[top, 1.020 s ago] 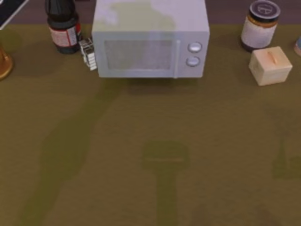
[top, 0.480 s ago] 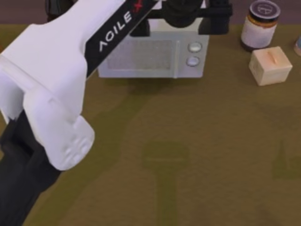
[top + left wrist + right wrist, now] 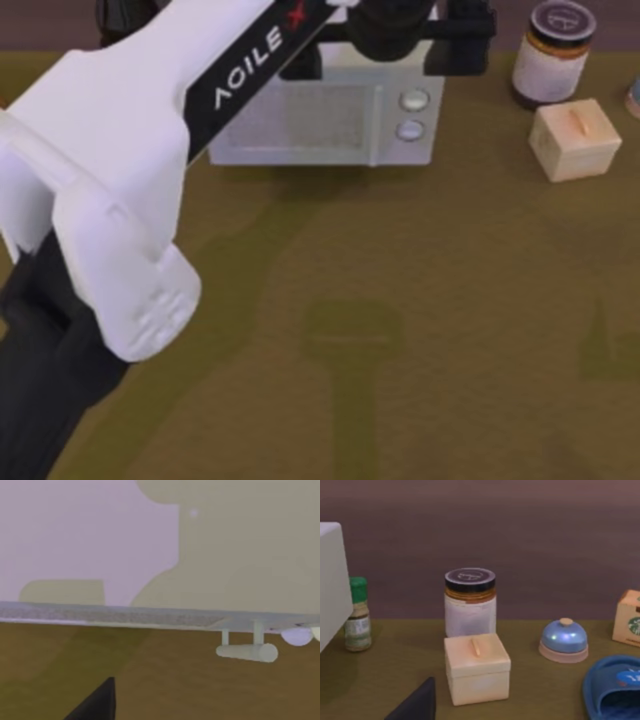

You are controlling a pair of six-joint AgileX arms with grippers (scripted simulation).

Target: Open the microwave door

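Observation:
The white microwave [image 3: 395,150] stands at the back middle of the table, its two grey knobs [image 3: 412,101] on the right of its front. The microwave door [image 3: 320,118] with the speckled mesh window is closed, and its slim handle [image 3: 377,125] runs down the door's right edge. My left arm reaches across from the lower left, and my left gripper [image 3: 385,52] hangs open above the microwave's top. The left wrist view looks down on the microwave top [image 3: 90,535], the handle [image 3: 247,652] and one dark fingertip [image 3: 102,702]. My right gripper is outside the top view; only one fingertip [image 3: 420,702] shows.
A cream cube box [image 3: 574,138] and a dark-lidded jar [image 3: 553,52] stand to the right of the microwave. The right wrist view also shows a blue bell [image 3: 563,640], a green-capped spice bottle [image 3: 357,615], a blue slipper [image 3: 615,687] and a small carton [image 3: 627,617].
One second ago only a bit of my left arm was in the top view, at the top left corner. My left arm has swung in over the microwave, hiding the bottle at the back left. Since half a second ago it has barely shifted.

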